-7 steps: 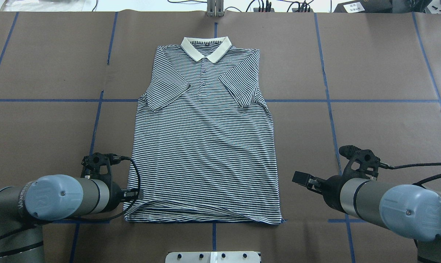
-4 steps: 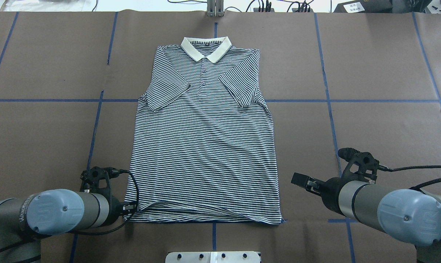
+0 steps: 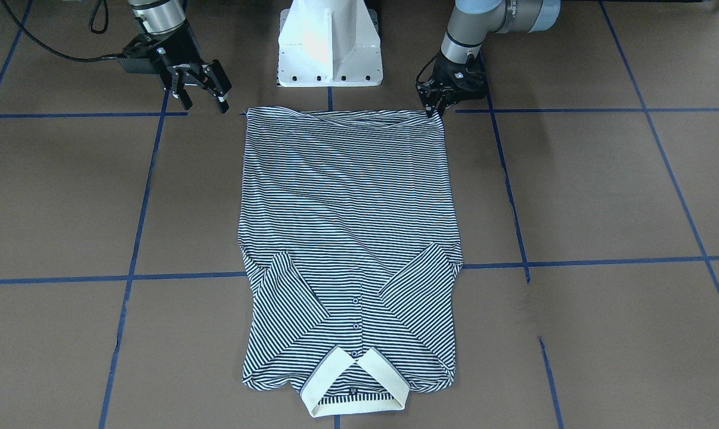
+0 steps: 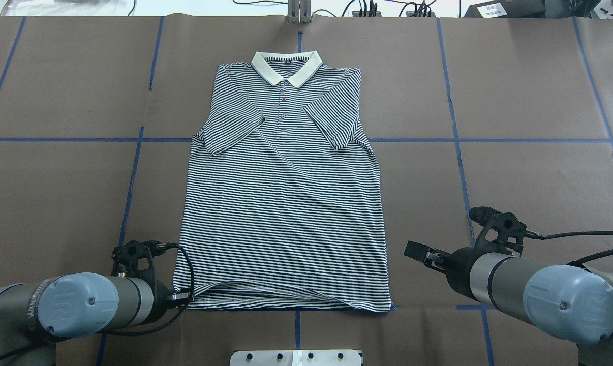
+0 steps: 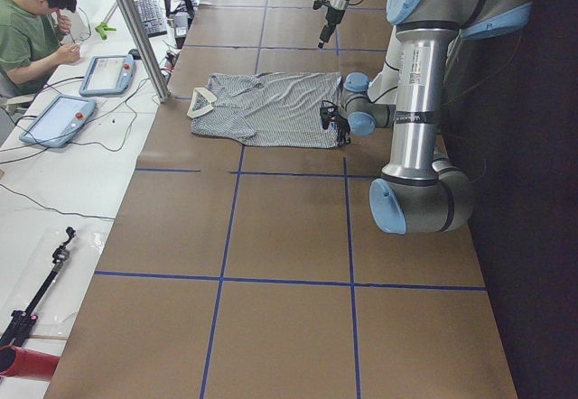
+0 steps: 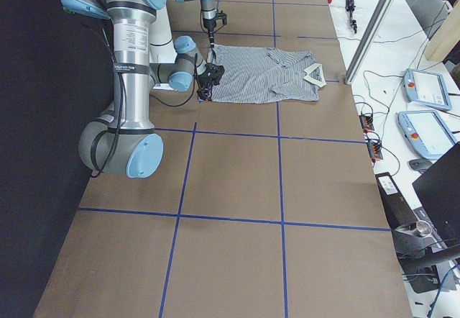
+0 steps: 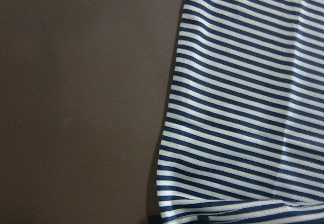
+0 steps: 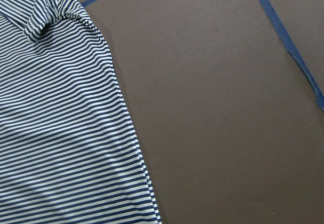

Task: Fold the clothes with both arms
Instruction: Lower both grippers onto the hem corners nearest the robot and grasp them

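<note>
— Overhead exterior, one second on: any change around the polo shirt point(image 4: 281, 203)?
— Slid the left fingers point(image 3: 434, 106) back along the shirt's side to the near hem corner. Pinched narrow there, touching the edge; cannot tell whether any cloth is caught.
— And the right fingers point(image 3: 219, 89)?
— Spread wide, just off the opposite hem corner, hardly shifted.
— Shirt itself?
— Flat on the brown surface point(image 4: 515, 101), collar at the far end, both sleeves folded in over the chest. Looks like one corner reached and the other yet to be taken before lifting the hem.
</note>
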